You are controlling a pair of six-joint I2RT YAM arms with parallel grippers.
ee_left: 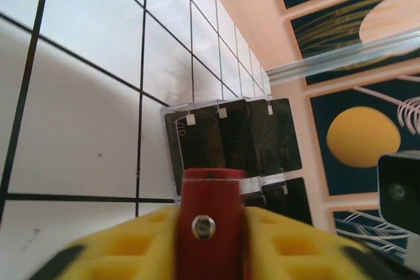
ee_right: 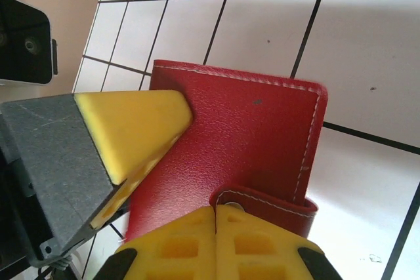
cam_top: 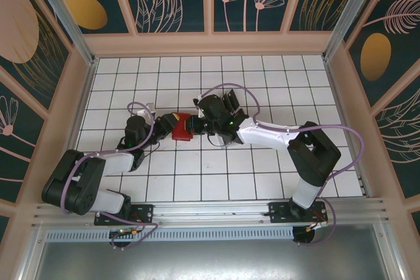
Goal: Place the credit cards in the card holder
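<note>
A: where's the card holder [cam_top: 181,126] at?
B: middle of the counter [cam_top: 262,175], left claw [ee_left: 211,227] clamped onto it, right claw [ee_right: 215,235] pinched closed right at its strap. credit cards [ee_left: 243,142] sitting in the clear rack [ee_left: 168,152].

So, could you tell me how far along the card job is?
Done: nothing yet; the glossy black cards stand in the clear plastic rack. In hand: left claw pinches the folded red leather wallet, right claw shut at its strap. Remaining: opening, loading cards.
</note>
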